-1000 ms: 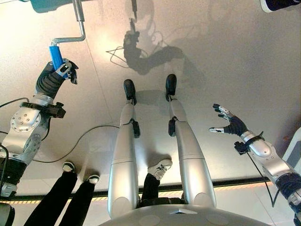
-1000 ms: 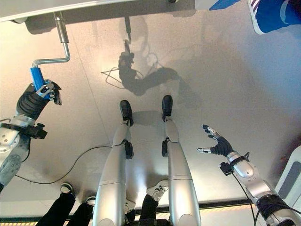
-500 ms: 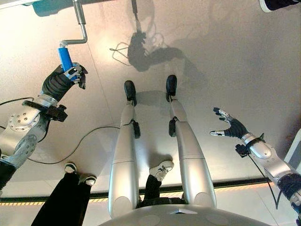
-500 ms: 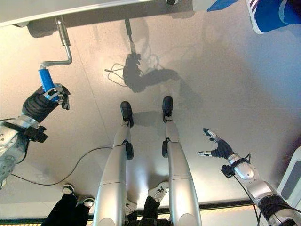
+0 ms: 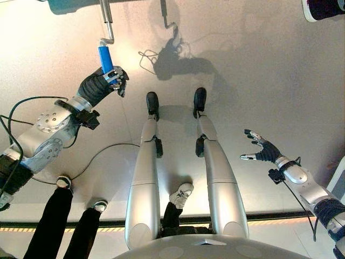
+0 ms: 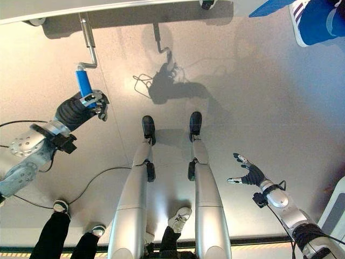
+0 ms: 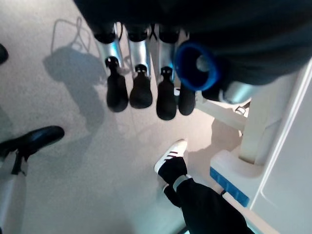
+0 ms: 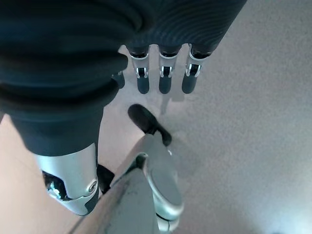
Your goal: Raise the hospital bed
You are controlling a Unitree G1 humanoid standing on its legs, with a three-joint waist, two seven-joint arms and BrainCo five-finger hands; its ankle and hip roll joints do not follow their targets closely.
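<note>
Left robot hand curled round the blue crank handle, seen in the left eye view at far left, under the metal crank arm running up to the hospital bed's edge at the far side. Grip sits low on the handle, near its free end: likely to slide off mid-turn if the arc pulls away from the palm. Right robot hand spread wide and idle at near right, holding nothing, well apart from the crank

Same layout in the right eye view: handle tilted, left robot hand wrapped at its lower end, right robot hand splayed over bare floor. Person's legs standing close behind the left arm; elbow swinging back during a turn could strike them

Left wrist view: open blue end of the handle poking out beside the dark fingertips, confirming a hold near the tip. Person's white-soled shoe and the bed frame near the sweep path, so risk of a knock

Right wrist view: fingers straight, nothing held
</note>
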